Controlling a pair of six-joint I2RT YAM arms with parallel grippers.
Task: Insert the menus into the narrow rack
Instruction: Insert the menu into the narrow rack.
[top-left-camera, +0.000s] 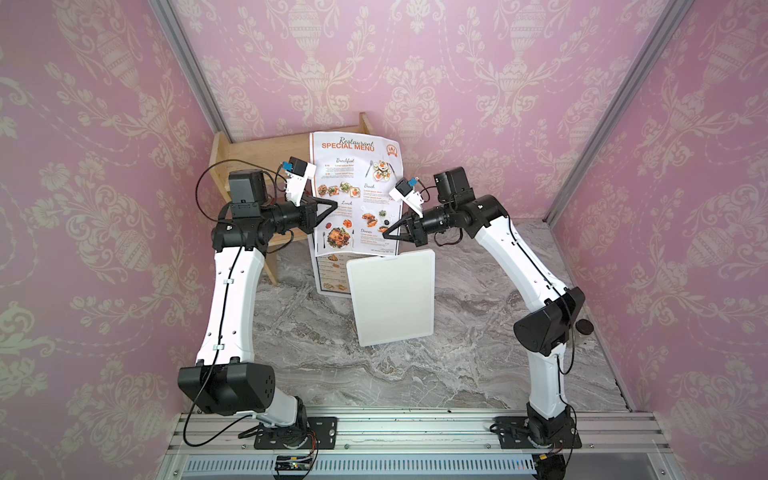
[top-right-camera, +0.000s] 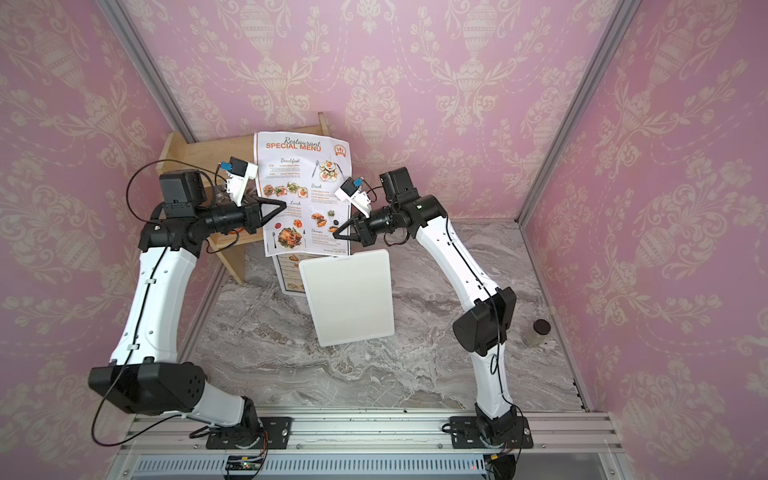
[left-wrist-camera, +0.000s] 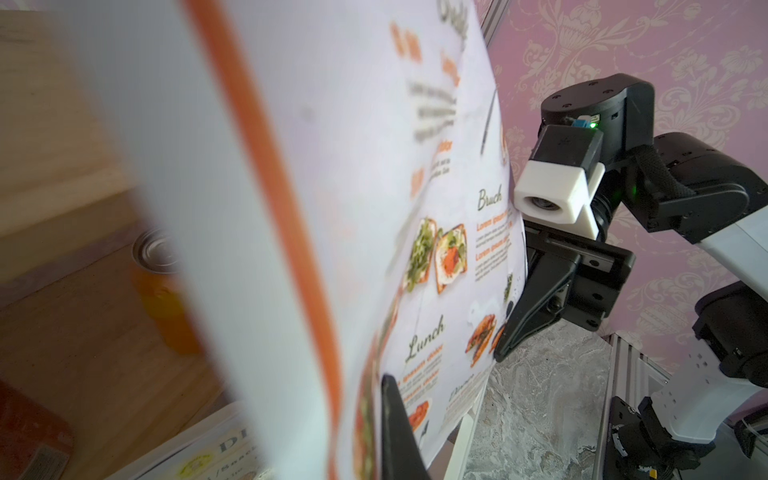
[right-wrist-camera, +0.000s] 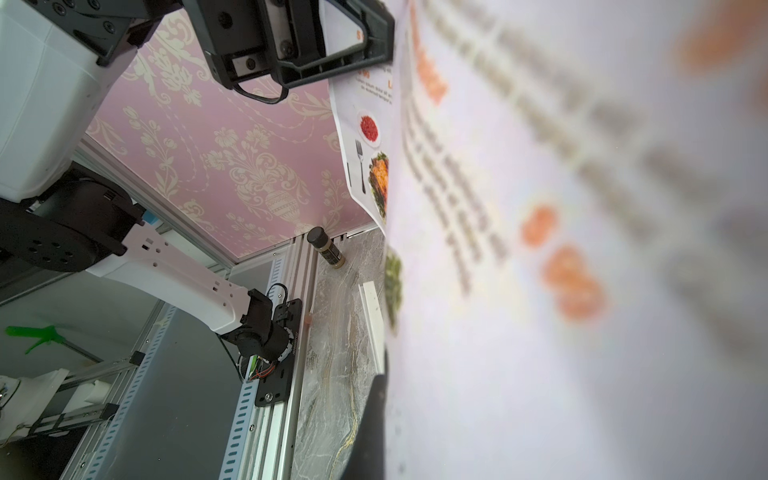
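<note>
Pinching pale menu (top-left-camera: 356, 178) edges, left claw (top-left-camera: 334, 205) and right claw (top-left-camera: 385, 235), second menu (top-left-camera: 329, 274) mostly hidden behind the held one

Soft, even light fills both top views, bright without hard glare. The pink walls (top-left-camera: 498, 83) look slightly washed out and stretch wide toward the corners. The white board (top-left-camera: 392, 299) is so bright that it shows almost no surface detail. Shadows on the marble table (top-left-camera: 374, 374) are faint and short. In both wrist views the pale menu (left-wrist-camera: 257, 208) is very close to the lens, so its nearer print smears into blur, while the walls behind it look sharp.
</note>
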